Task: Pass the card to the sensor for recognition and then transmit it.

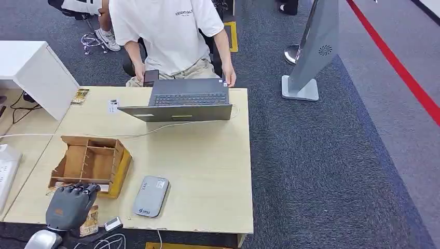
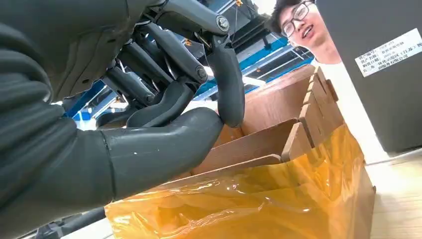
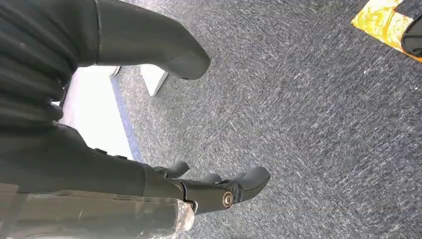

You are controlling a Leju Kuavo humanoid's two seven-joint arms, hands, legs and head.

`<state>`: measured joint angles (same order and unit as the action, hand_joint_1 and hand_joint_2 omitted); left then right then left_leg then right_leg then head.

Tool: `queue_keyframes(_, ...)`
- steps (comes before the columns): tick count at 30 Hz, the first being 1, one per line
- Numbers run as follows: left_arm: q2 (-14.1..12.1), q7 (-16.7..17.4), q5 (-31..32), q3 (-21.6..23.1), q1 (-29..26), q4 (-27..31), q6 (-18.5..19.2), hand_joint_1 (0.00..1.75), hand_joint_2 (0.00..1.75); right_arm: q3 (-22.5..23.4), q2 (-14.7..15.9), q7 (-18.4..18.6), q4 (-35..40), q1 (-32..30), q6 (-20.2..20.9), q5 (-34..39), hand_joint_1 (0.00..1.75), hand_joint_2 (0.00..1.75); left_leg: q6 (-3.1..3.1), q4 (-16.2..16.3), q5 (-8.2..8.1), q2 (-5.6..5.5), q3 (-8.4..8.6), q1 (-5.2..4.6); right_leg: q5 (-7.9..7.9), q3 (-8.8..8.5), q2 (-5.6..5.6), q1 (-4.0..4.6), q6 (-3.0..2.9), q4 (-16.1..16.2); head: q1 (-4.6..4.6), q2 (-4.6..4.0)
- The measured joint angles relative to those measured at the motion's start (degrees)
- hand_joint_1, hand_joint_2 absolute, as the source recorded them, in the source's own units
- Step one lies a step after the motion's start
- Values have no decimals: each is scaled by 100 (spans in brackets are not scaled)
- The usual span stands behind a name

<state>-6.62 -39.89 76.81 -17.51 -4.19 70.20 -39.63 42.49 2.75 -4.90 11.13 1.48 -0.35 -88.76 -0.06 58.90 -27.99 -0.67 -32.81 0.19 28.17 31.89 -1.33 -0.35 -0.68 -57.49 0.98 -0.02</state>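
My left hand (image 1: 70,205) hovers at the table's near left corner, just in front of the wooden card box (image 1: 88,163) wrapped in yellow tape. In the left wrist view its fingers (image 2: 219,74) curl in toward the thumb with nothing between them, close to the box's slotted wall (image 2: 278,144). A small brown card (image 1: 89,222) lies on the table partly under that hand. The grey flat sensor (image 1: 151,196) rests to the right of the box near the front edge. My right hand (image 3: 99,169) hangs over the carpet, thumb and fingers apart, holding nothing.
A person in a white shirt sits at the far side behind an open grey laptop (image 1: 179,101). A white cable (image 1: 129,136) crosses the table (image 1: 207,171). A small grey gadget (image 1: 112,224) lies at the front edge. A grey stand (image 1: 311,57) rises at the right.
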Motion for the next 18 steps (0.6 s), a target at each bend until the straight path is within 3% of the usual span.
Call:
queue_keyframes(3, 0, 0, 0, 0, 0, 0, 0, 175, 175, 0, 0, 0, -4, 0, 0, 0, 0, 175, 0, 0, 0, 0, 0, 0, 0, 0, 0, 0, 0, 0, 0, 0)
queue_keyframes(4, 0, 0, -2, 0, 1, 0, 0, 0, 175, 0, 0, 0, -4, 0, 0, 0, 0, 175, 0, 0, 0, 0, 0, 0, 0, 0, 0, 0, 0, 0, 0, 0)
queue_keyframes(10, 13, 0, -278, 0, -54, 44, 0, 0, 175, -2, 0, 17, -4, -13, -11, 0, 0, 175, 0, 0, 0, 0, 0, 0, 0, 0, 0, 0, 0, 0, 2, 0)
queue_keyframes(18, 26, 0, -621, -2, -366, 564, 0, 0, 175, -2, 0, 22, -4, -52, -26, 0, 0, 175, 0, 0, -1, 0, -2, 0, 0, 0, 0, 0, 0, 0, 0, 0)
